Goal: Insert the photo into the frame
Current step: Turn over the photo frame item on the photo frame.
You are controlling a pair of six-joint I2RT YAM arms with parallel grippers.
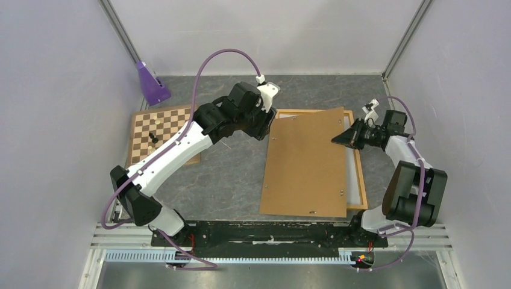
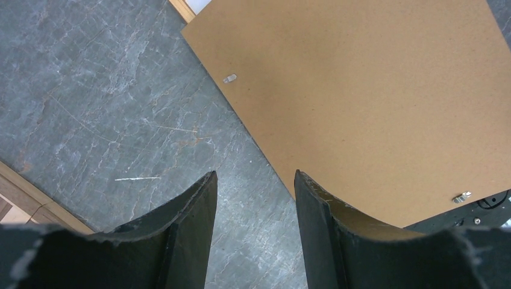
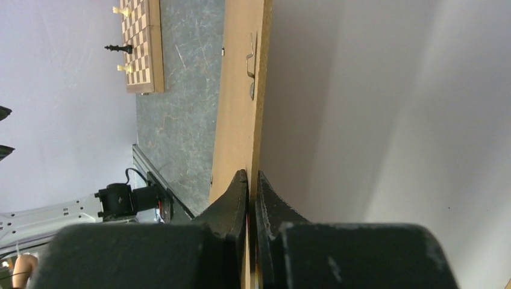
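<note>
Pale lilac-white walls (image 1: 60, 120) around a grey marbled tabletop (image 1: 229, 174).

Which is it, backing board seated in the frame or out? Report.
Out. The backing board lies askew over the frame, not square inside its rails, and the right pincer is shut on its edge.

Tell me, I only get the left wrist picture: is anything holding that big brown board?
Observer: Yes. The right tool is shut on the brown board, pinching its right edge.
Operator: What is the board lying on?
Observer: It sits skewed across a light orange frame, whose right rail shows beside it.
Operator: Anything else out there?
Observer: A chessboard to the left, with a few pieces standing on it.
</note>
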